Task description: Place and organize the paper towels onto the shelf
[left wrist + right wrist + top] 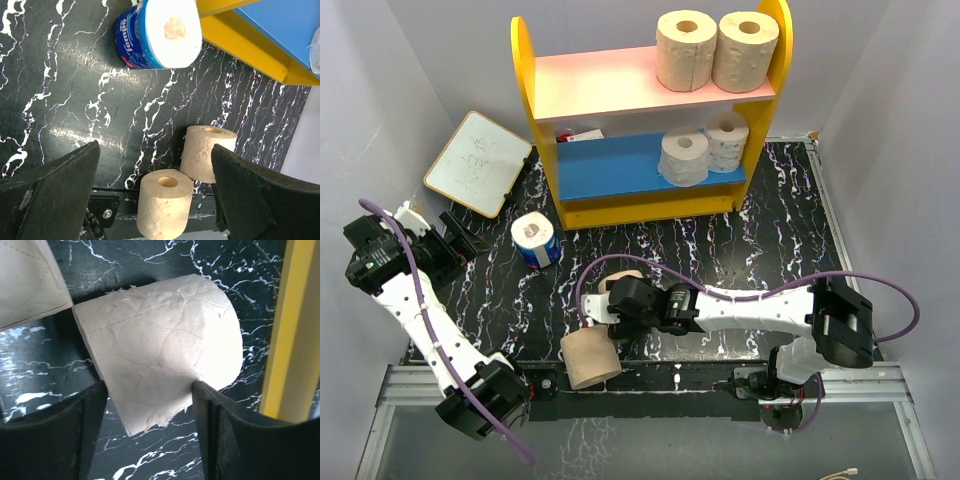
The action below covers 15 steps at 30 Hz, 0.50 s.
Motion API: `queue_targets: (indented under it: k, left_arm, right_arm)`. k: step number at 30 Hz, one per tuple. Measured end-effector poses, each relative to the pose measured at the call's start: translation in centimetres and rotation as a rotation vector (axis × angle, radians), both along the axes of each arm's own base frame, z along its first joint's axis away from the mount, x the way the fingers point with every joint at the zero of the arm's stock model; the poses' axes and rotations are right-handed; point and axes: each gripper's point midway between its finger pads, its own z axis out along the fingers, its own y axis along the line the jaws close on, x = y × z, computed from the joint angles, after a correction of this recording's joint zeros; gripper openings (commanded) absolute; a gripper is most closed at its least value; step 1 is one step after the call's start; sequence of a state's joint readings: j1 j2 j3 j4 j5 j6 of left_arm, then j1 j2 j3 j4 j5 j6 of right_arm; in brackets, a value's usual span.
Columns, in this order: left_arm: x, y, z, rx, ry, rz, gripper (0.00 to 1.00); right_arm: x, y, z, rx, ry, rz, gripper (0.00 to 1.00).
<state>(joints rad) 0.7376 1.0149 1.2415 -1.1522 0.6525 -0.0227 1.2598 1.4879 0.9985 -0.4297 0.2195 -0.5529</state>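
The shelf (548, 150) stands at the back, with two tan paper towel rolls (685, 50) on its pink upper board and two white rolls (684, 157) on its blue lower board. A blue-wrapped roll (535, 240) stands on the table left of the shelf and also shows in the left wrist view (160, 32). My right gripper (610, 303) is closing on a tan roll (160, 355), its fingers (215, 420) on both sides. Another tan roll (590, 360) lies at the front edge. My left gripper (458, 242) is open and empty, well left of the rolls (155, 147).
A whiteboard (478, 162) lies at the back left, near the left arm. A small red and white item (575, 133) lies at the left end of the blue board. The yellow shelf base (292, 330) is close behind my right gripper.
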Motion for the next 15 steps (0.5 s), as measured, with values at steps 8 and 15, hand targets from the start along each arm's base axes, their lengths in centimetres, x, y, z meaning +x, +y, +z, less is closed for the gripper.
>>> queue_targets:
  k: [8, 15]
  left_arm:
    - [0.0, -0.1, 0.1, 0.000, -0.007, -0.003, 0.92]
    - [0.0, -0.2, 0.2, -0.003, -0.009, -0.005, 0.92]
  right_arm:
    - [1.9, 0.2, 0.2, -0.011, -0.103, -0.059, 0.00]
    - [3.7, -0.5, 0.9, 0.020, -0.059, -0.142, 0.00]
